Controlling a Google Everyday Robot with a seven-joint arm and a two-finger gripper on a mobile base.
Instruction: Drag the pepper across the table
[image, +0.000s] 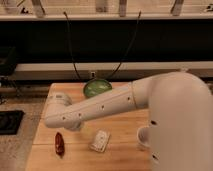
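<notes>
Robot arm (107, 105) reaches left over wooden table (120, 131). Gripper (74, 125) mostly tucked under wrist, jaws spread wide, holding nothing, just above and right of pepper (59, 143). Pepper lies free near table's front-left edge. White tube (100, 140) nearby, green bowl (97, 88) at back.

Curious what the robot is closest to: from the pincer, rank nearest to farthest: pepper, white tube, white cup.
The pincer sits at the arm's end, over the left of the table as seen here.
1. The pepper, just below it, front left.
2. The white tube, front middle.
3. The white cup, far right.
</notes>
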